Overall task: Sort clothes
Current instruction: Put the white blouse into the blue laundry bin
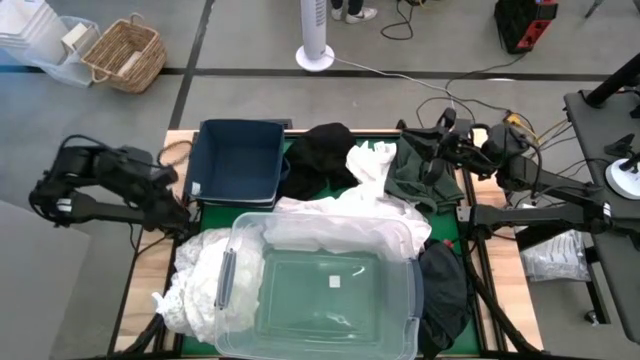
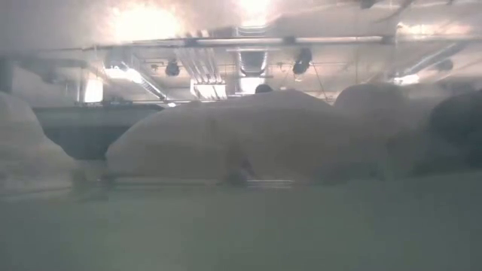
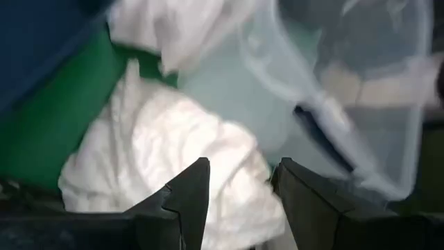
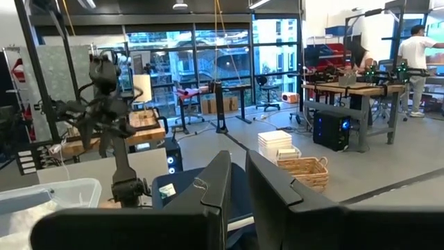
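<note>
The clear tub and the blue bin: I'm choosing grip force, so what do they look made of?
The clear tub looks like glossy, see-through rigid plastic; the green mat shows through it. The blue bin looks matte navy, with slightly soft edges, possibly fabric-covered; hard to confirm.

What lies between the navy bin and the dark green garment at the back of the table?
In the high view, a black garment and a white one lie between the navy bin and the dark green garment.

White clothes [image 1: 200,270] look like soft, crumpled, matt cloth. A clear plastic tub [image 1: 405,310] at six o'clock is smooth and glossy. The navy bin [image 1: 238,160] at eleven o'clock looks matt. The desk [image 1: 150,255] edge is pale wood.
</note>
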Controlling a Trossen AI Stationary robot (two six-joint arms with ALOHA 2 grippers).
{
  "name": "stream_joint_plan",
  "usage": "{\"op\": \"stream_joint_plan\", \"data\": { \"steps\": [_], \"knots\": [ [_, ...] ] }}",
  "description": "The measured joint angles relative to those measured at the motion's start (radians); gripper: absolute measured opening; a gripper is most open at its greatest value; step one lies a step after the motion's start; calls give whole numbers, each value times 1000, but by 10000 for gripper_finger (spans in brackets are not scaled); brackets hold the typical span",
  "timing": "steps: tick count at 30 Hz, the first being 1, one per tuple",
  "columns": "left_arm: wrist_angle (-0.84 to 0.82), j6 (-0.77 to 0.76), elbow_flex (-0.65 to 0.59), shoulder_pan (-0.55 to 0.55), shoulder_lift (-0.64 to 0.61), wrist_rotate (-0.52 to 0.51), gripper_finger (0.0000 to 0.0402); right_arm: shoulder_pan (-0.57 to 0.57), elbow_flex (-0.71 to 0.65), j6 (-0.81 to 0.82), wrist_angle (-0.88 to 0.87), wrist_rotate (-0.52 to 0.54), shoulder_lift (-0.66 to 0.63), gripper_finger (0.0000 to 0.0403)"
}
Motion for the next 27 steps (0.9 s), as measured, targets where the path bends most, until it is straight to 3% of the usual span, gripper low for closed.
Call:
{"op": "stream_joint_plan", "data": {
  "steps": [8,19,27],
  "knots": [
    [71,129,-204,0,-63,27,152,0,0,0,1,0,10,38],
    [166,197,-410,-1,-169,54,152,0,0,20,-1,0,8,38],
    [201,119,-492,-1,-219,70,152,0,0,131,0,0,7,38]
  ]
}}
